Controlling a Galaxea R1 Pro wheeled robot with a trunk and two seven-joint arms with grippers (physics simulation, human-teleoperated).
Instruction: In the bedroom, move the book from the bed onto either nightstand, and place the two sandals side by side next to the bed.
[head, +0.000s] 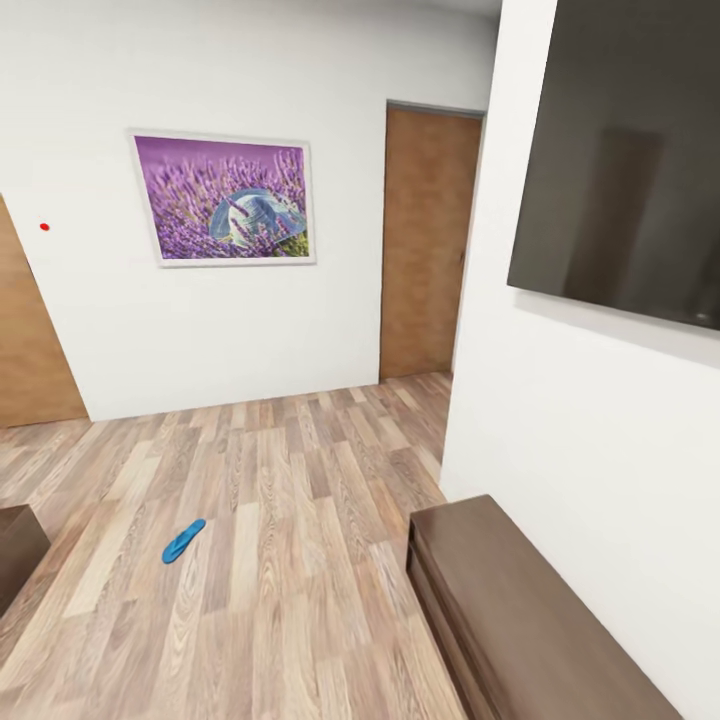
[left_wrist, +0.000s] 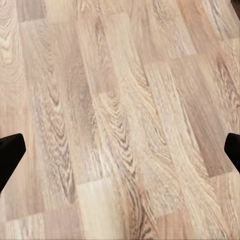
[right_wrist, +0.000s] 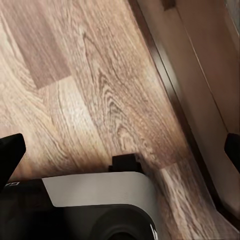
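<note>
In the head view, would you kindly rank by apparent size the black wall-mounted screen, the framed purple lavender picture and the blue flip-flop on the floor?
1. Black wall-mounted screen, though it is nearer the camera.
2. Framed purple lavender picture.
3. Blue flip-flop, by far the smallest.

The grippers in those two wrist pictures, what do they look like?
Little of them shows. The left gripper has two plain black fingertips at the picture's edges, above wood floor. The right gripper looks alike, with a grey and black robot body beneath.

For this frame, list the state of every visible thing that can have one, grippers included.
sandal: lying flat on the floor, alone
door: closed
wall TV: screen dark
left gripper: open, empty, over bare floor
right gripper: open, empty
</note>
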